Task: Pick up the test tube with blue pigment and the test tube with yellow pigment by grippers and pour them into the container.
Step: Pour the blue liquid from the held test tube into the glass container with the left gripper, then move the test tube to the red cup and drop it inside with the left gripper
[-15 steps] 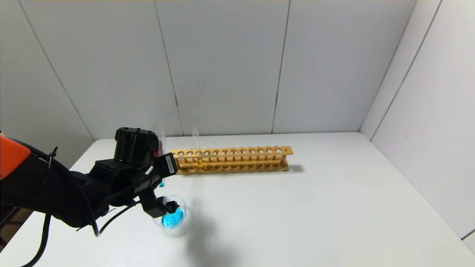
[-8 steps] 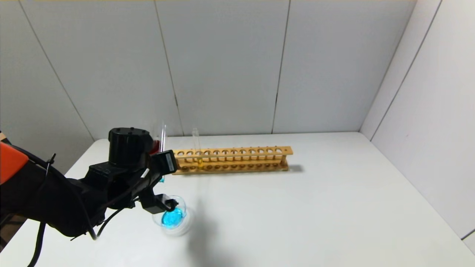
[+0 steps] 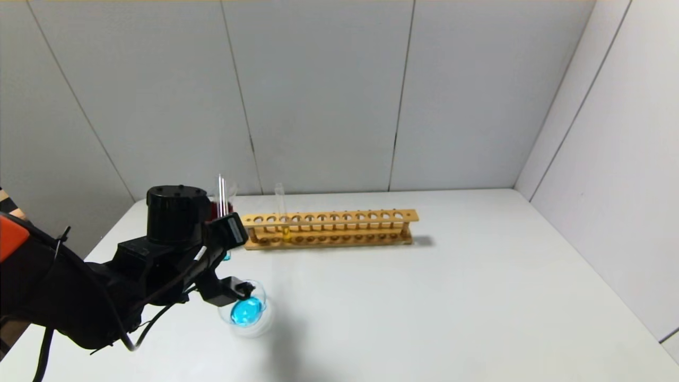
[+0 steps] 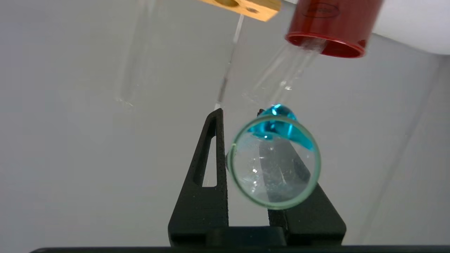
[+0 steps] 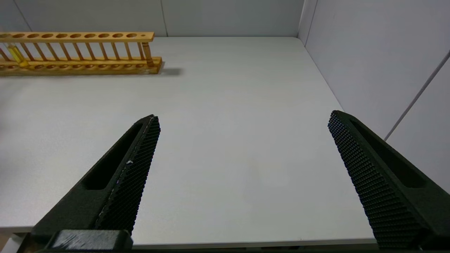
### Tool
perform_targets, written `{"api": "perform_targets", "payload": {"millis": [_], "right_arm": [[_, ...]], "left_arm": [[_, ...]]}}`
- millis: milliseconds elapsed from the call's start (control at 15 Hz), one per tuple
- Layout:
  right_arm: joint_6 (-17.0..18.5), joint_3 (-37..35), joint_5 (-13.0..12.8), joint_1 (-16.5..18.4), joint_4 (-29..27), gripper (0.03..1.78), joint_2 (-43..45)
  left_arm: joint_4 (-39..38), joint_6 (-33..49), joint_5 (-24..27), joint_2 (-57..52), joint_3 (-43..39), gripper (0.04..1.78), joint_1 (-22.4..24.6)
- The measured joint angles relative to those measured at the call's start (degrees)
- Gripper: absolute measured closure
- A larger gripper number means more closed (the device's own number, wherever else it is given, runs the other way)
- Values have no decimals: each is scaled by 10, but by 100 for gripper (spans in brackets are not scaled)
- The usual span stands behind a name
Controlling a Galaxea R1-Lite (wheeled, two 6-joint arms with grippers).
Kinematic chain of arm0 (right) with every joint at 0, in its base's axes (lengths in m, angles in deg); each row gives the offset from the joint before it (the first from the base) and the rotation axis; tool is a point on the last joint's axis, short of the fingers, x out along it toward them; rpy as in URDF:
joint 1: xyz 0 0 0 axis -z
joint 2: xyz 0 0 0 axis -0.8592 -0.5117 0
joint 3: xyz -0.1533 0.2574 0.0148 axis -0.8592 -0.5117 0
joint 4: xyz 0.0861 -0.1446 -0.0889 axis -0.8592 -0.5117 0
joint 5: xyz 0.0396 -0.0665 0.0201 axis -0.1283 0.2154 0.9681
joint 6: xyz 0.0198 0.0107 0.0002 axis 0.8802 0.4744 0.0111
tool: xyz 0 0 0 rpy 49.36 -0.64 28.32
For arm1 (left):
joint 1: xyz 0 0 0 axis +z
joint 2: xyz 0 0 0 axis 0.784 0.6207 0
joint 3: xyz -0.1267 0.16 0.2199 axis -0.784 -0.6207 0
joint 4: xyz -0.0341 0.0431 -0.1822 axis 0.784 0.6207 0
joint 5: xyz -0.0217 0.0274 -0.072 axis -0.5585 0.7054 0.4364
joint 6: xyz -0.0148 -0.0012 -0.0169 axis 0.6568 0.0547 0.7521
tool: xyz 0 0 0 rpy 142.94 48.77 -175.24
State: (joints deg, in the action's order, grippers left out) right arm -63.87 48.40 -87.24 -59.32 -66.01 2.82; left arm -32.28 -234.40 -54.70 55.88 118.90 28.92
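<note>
My left gripper (image 3: 225, 234) is shut on the test tube with blue pigment (image 3: 221, 197), held strongly tilted at the table's left, just behind the container (image 3: 260, 292). In the left wrist view the tube's open mouth (image 4: 274, 202) faces the camera between the black fingers (image 4: 211, 168), with a little blue liquid at its far end. The clear glass container has bright blue liquid pooled in it. The test tube with yellow pigment (image 3: 281, 209) stands in the wooden rack (image 3: 339, 228). My right gripper (image 5: 243, 116) hangs open over bare table, with nothing between its fingers.
A dark red cup (image 4: 330, 28) stands behind my left hand, beside the rack's left end, with colourless tubes near it. The rack runs along the back of the white table (image 3: 424, 307). Grey walls close in at the back and right.
My left arm has risen a little, carrying the blue tube with it. The tube has tipped back towards upright. The container and rack have not moved.
</note>
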Motion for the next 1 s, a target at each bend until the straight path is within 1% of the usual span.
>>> {"api": "perform_targets", "payload": {"millis": [200, 333, 467, 600, 733, 867, 1000], "right_arm": [[0, 0, 0, 0, 0, 6, 0], [0, 0, 0, 0, 0, 6, 0], [0, 0, 0, 0, 0, 6, 0], [0, 0, 0, 0, 0, 6, 0], [0, 0, 0, 0, 0, 6, 0], [0, 0, 0, 0, 0, 6, 0], [0, 0, 0, 0, 0, 6, 0]], "left_arm": [[9, 119, -44, -9, -8, 148, 0], [33, 234, -70, -13, -12, 148, 0], [75, 363, -80, -17, -13, 148, -2], [136, 495, -84, -30, -9, 148, -7], [206, 606, -84, -57, 10, 148, -9], [277, 682, -80, -86, 48, 148, -9], [353, 721, -46, -117, 117, 148, -2]]}}
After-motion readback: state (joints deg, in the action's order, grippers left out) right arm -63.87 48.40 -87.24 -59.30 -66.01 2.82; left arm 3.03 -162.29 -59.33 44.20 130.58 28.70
